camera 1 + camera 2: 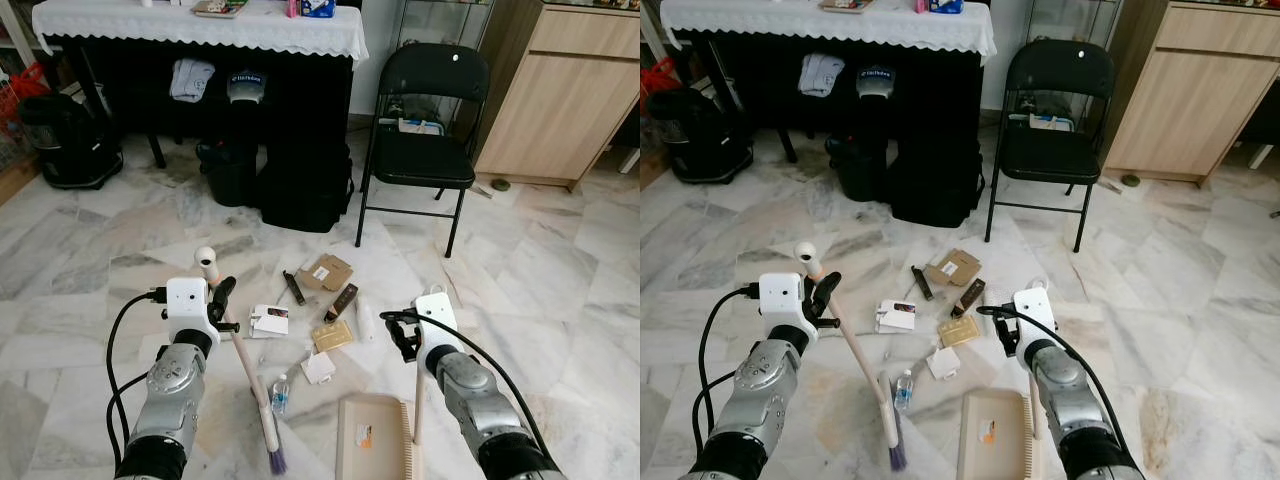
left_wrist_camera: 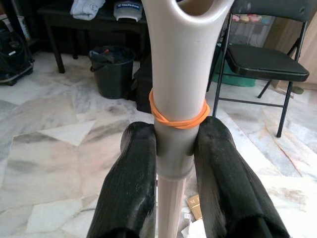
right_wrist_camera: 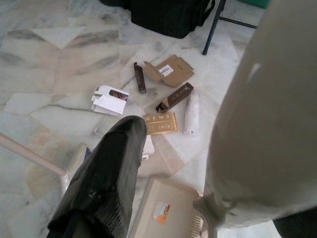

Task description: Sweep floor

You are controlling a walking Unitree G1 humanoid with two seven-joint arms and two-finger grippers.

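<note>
Left end effector (image 2: 173, 163) grips broom (image 1: 245, 370); gold box (image 3: 160, 123) reads "MEMS"

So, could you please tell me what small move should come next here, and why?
Probably drag the broom in the left claw toward the dustpan, whose handle stands beside the right claw: a small bottle and white card lie between them.

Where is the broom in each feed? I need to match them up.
Left eye view: the broom slants from the left gripper to the floor, left of centre.
Right eye view: same slant, left of centre.
Left wrist view: its handle is clamped between the fingers.
Right wrist view: the handle passes beyond the black finger.
Shared landmark: the black folding chair.
</note>
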